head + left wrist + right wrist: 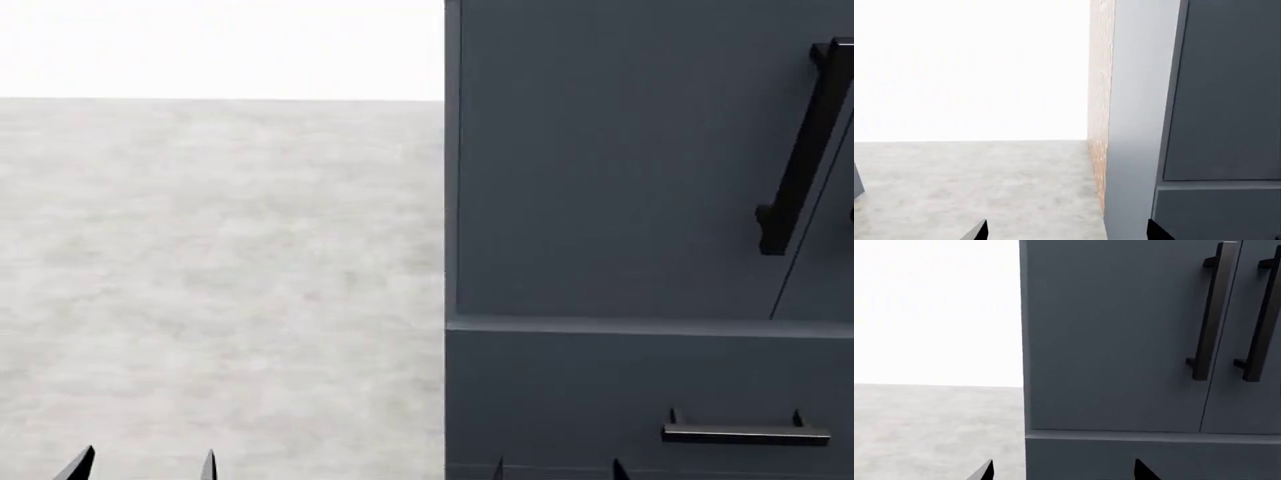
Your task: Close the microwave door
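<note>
Microwave not in any view; locate it first. Ahead: dark cabinet (601, 180) w/ vertical bar handle (801, 150) and drawer handle (745, 434). Left gripper (144, 466) & right gripper (558, 470): tips apart, holding nothing. Keep arms low while turning the base.

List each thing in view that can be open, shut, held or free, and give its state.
Cabinet door: shut, flush with its neighbour.
Drawer: shut.
Door handle: free, nothing touching it.
Drawer handle: free.
Left gripper: open, fingers apart, holding nothing.
Right gripper: open, holding nothing.
Microwave: not in view.
</note>
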Tool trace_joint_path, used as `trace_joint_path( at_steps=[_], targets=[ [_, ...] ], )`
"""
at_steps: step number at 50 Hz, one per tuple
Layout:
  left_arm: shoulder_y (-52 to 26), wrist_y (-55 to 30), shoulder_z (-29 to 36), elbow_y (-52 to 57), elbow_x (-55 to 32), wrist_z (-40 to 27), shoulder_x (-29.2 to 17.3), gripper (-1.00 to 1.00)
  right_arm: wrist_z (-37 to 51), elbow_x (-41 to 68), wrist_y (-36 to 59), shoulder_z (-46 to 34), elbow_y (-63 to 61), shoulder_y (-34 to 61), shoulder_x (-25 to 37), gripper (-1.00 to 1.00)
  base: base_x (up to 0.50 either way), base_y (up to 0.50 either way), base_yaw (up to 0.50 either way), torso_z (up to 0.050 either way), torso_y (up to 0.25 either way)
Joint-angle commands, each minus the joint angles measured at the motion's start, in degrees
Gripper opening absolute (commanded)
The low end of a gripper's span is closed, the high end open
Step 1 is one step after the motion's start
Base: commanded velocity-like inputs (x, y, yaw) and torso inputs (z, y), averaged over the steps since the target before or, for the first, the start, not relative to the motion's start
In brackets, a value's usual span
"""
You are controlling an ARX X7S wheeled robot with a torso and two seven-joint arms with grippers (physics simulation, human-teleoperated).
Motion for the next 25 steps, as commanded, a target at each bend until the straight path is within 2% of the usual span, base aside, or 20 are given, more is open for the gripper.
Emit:
trace_joint_path(
  at_steps=[1, 11, 17, 19, 25],
  targets=[
    [-0.04, 0.24, 0.37, -0.14, -0.26, -0.32, -0.23, 1.00, 0.76, -0.88, 1.56, -1.01, -0.48, 0.22, 0.48, 1.00, 0.00, 0.00, 0.00, 0.000, 0.000],
    [-0.20, 0.20, 0.64, -0.18, -0.52, -0.59, -0.48, 1.00, 1.10, 0.02, 1.44, -0.78, -0.13, 0.35, 0.57, 1.00, 0.00, 0.44, 0.00, 0.000, 0.000],
    [-0.19, 0.32, 0.79, -0.18, -0.64, -0.75, -0.64, 1.00, 2.18, -0.35, 3.64, -0.92, 0.22, 0.99, 0.50, 1.00, 0.00, 0.00, 0.00, 0.000, 0.000],
    [-0.20, 0.36, 0.83, -0.20, -0.70, -0.79, -0.69, 1.00, 3.95, -1.65, 8.18, -1.20, 0.60, 1.99, 0.31, 1.00, 0.00, 0.00, 0.00, 0.000, 0.000],
    [-0.20, 0.51, 0.99, -0.30, -0.76, -0.97, -0.82, 1.00, 3.76, -3.08, 4.32, -2.18, 1.58, 1.67, 0.90, 1.00, 0.00, 0.00, 0.00, 0.000, 0.000]
  ],
)
